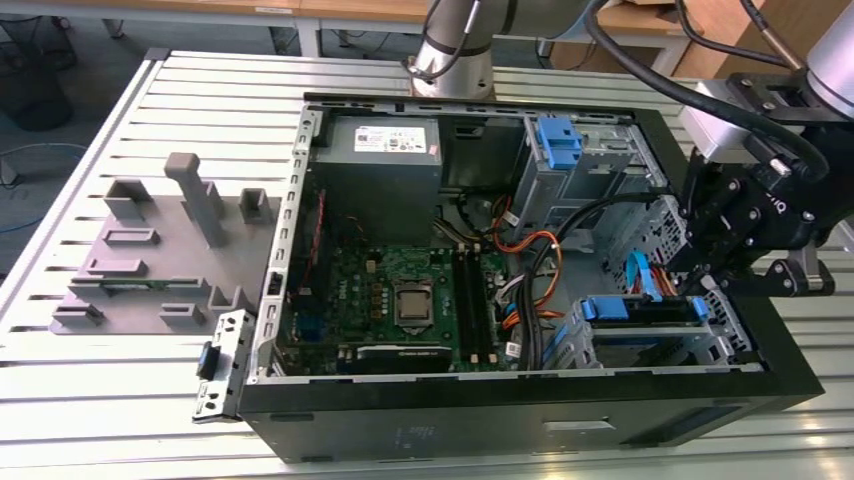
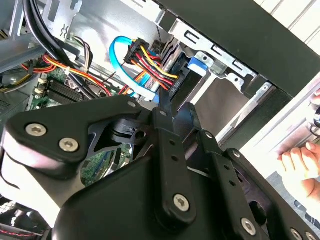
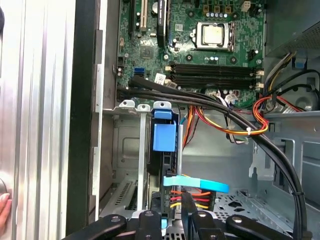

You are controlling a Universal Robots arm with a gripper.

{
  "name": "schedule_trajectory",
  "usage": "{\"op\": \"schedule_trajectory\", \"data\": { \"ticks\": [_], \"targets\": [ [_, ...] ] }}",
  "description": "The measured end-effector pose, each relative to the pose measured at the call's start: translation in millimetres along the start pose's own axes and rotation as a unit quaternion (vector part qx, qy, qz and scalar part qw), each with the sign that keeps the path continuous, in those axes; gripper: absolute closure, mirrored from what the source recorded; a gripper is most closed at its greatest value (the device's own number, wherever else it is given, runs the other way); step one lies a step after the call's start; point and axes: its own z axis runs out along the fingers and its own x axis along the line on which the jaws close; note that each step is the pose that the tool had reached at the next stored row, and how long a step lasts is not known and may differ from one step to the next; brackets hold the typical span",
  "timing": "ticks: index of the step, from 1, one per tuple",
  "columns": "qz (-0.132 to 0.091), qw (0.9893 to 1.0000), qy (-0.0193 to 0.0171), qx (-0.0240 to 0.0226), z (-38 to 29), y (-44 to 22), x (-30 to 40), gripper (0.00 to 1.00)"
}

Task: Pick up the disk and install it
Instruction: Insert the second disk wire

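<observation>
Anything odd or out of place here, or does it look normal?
One oddity: a person's hand rests beside the open computer case, close to the gripper working at the disk in the drive cage. Nothing looks damaged or spilled.

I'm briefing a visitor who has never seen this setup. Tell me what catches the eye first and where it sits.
The open black PC case lies on the slatted table, its green motherboard in the middle. The black tool hangs over the drive bay at the exterior view's right, by the disk in its blue carrier. A person's hand rests just outside the case.
</observation>
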Motion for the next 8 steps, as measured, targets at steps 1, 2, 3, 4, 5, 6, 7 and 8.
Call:
{"op": "schedule_trajectory", "data": {
  "ticks": [1, 2, 3, 4, 5, 6, 7, 8],
  "targets": [
    [0.000, 1.0000, 0.0000, 0.0000, 0.0, 0.0, 0.0, 0.70],
    [0.000, 1.0000, 0.0000, 0.0000, -0.1, 0.0, 0.0, 0.70],
    [0.000, 1.0000, 0.0001, 0.0000, -0.1, 0.0, -0.1, 0.70],
    [0.000, 1.0000, 0.0000, 0.0000, -0.1, 0.0, -0.1, 0.70],
    [0.000, 1.0000, 0.0000, 0.0000, -0.1, 0.1, -0.1, 0.70],
    [0.000, 1.0000, 0.0001, 0.0000, -0.1, 0.2, -0.1, 0.70],
    [0.000, 1.0000, 0.0001, 0.0000, -0.1, 0.2, -0.1, 0.70],
    [0.000, 1.0000, 0.0000, 0.0000, -0.1, 0.2, -0.1, 0.70]
  ]
}}
